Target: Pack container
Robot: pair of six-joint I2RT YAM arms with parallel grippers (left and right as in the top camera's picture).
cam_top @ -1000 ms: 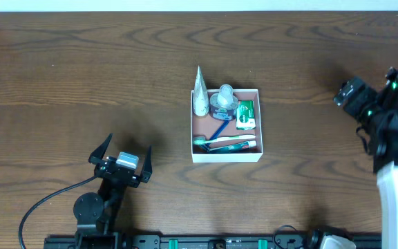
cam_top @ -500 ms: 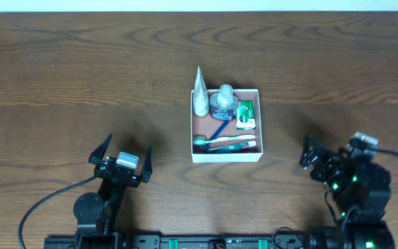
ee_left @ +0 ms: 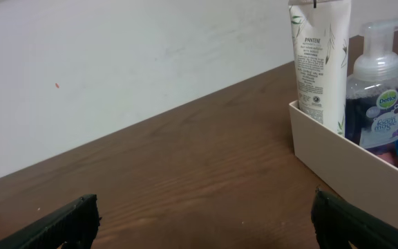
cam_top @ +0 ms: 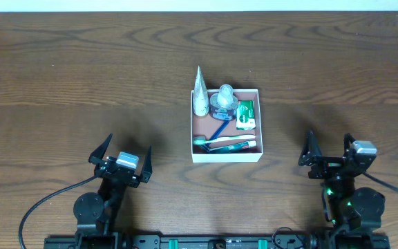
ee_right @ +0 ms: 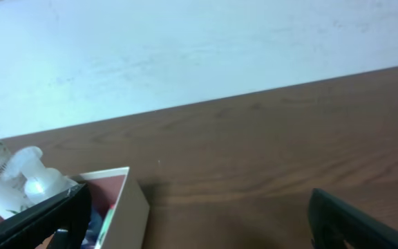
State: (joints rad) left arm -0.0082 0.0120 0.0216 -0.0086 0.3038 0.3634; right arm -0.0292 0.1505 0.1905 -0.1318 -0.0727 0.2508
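The left fingers [cam_top: 103,149] are spread wide and grasp nothing; in the left wrist view both dark tips [ee_left: 61,225] sit low at the frame's edges with bare table [ee_left: 185,180] between them. The right fingers [cam_top: 309,146] are likewise released and empty, and their 2 tips [ee_right: 40,218] frame open table in the right wrist view.

The container [cam_top: 226,156] rests on the table [cam_top: 81,69], ahead of both pairs of fingers: forward and to the right of the left fingers, forward and to the left of the right fingers, and well apart from each. From the left wrist its white wall [ee_left: 337,155] shows ahead on the right; from the right wrist one corner [ee_right: 135,214] shows ahead on the left, just beside the left-hand tip in that view.

Inside the container, a white tube [cam_top: 200,97] stands upright in the corner farthest from the right fingers, printed "PANTENE" [ee_left: 320,62]. Just beside it stands a clear pump bottle [cam_top: 224,102] of purple liquid [ee_left: 382,90]. A green box [cam_top: 246,114] lies on the side nearer the right fingers. A blue toothbrush [cam_top: 218,130] lies at an angle, and a flat green-and-white pack [cam_top: 230,144] lies along the wall nearest both pairs of fingers.
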